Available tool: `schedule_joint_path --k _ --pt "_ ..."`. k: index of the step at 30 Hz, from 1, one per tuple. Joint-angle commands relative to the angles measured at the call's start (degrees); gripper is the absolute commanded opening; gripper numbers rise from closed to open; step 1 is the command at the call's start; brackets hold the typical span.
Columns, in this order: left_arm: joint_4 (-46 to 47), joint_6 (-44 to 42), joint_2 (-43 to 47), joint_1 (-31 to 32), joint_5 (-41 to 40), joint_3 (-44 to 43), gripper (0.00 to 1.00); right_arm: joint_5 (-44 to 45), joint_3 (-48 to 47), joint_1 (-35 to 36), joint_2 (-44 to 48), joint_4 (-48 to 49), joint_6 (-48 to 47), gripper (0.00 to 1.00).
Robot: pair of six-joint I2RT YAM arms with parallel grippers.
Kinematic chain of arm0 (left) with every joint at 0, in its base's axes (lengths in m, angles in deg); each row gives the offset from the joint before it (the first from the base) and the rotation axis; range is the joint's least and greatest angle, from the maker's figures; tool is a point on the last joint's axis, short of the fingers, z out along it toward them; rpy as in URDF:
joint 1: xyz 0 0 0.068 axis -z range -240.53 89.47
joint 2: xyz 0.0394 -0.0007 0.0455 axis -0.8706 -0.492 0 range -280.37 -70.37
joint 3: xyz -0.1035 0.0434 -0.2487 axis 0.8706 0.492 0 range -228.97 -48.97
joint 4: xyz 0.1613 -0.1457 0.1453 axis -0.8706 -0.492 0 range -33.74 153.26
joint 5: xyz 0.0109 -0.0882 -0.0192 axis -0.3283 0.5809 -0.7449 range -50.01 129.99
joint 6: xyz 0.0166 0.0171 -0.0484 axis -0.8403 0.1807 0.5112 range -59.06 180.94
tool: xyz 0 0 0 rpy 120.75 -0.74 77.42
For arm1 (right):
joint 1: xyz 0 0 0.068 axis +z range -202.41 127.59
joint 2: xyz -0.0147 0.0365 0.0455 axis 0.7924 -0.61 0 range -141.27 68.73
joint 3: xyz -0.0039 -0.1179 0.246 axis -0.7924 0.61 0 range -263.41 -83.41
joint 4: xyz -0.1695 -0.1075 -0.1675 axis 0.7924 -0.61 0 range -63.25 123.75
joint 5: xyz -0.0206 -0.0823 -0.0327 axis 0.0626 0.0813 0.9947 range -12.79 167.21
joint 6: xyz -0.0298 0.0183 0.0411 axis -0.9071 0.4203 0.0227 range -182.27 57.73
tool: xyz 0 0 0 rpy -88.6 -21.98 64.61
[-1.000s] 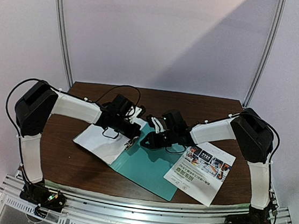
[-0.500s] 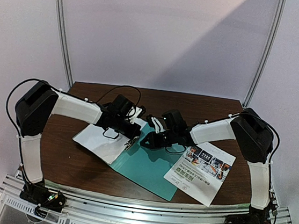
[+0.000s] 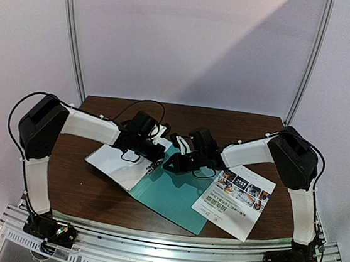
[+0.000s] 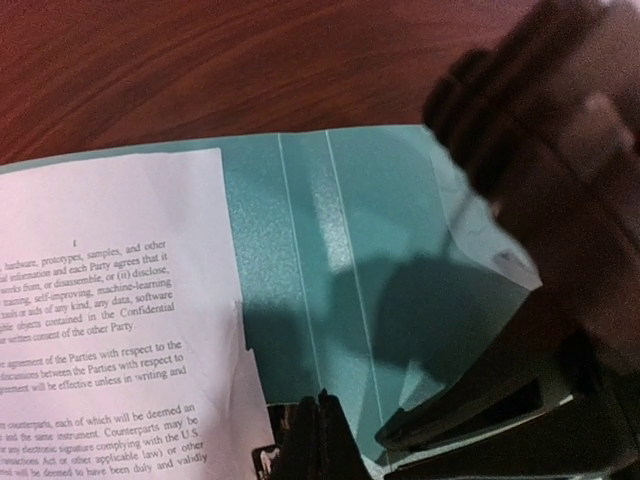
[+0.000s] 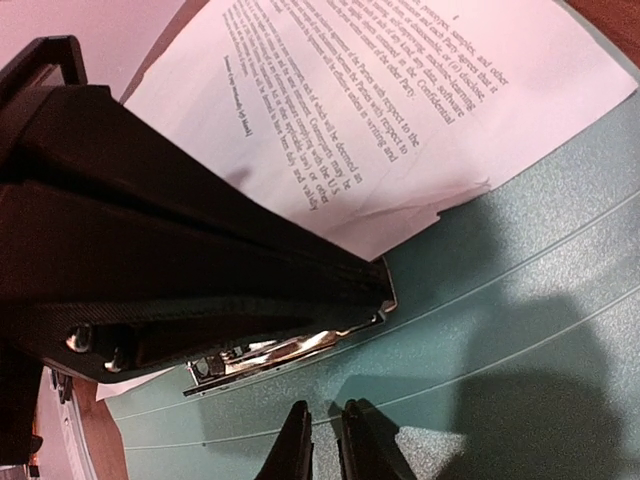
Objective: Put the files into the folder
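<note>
Barely anything has shifted in the last second: the right arm (image 3: 248,153) has leaned a shade closer to the thin teal-green rectangular plastic folder (image 3: 177,197), and the outer corner of the white A4 text sheet (image 3: 117,165) has crept slightly away from the folder's spine.

The dark brown wooden tabletop (image 3: 79,193) carries the folder, which lies open. The text sheet rests on the folder's left half, its inner edge just beside the spine. A second white sheet with colour photos, the colour sheet (image 3: 233,201), lies along the folder's right edge and overlaps it a little, outside the cover.

Both pincers meet over the spine. The left pincer (image 5: 375,290) is closed, its tip down at the small metal clip (image 5: 290,352) on the spine; I cannot tell whether it nips the clip or only presses it. The right pincer (image 5: 325,412) is narrow, its fingers barely parted with nothing seen between them, just over the folder's right half beside the clip.

As I judge it, the coming move turns on the text sheet's inner edge, which lies just on the left pincer's side of the clip and has to slide under it. The left arm is nearer that sheet and the right arm nearer the colour sheet.

Readable on the text sheet: "Confidential", "machine-learning", "agreement of the Parties with respect to". The colour sheet's green lettering is too small to read
</note>
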Motion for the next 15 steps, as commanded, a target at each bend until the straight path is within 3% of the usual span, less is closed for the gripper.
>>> schedule_joint_path --k 1,9,15 --pt "-10.1 1.1 -4.5 -1.6 -7.5 5.3 0.00 1.8 0.5 0.2 -4.5 -6.6 0.3 0.11" --pt "-6.9 2.2 0.2 -3.1 -2.5 7.3 0.00 1.8 0.0 0.3 -5.8 -8.4 0.5 0.11" --pt "-6.4 1.2 -2.1 -2.9 0.6 6.6 0.00 1.8 -0.2 0.2 -6.1 -8.5 0.6 0.11"
